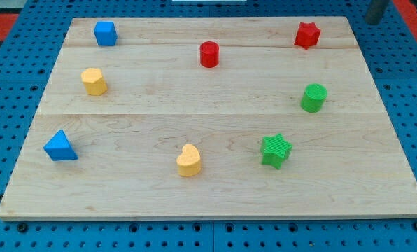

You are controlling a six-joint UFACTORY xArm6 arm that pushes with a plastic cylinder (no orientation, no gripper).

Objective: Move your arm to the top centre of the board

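Observation:
My tip (371, 22) shows at the view's top right, just past the wooden board's (215, 203) top right corner and over the blue pegboard. It touches no block. The nearest block is the red star (307, 34), to the tip's left near the board's top edge. A red cylinder (208, 54) stands near the top centre. A blue cube (105, 33) sits at the top left.
A yellow hexagonal block (94, 81) is at the left and a blue triangle (59, 146) at the lower left. A yellow heart (188, 160) and a green star (276, 150) lie toward the bottom. A green cylinder (313, 97) is at the right. Blue pegboard (404, 84) surrounds the board.

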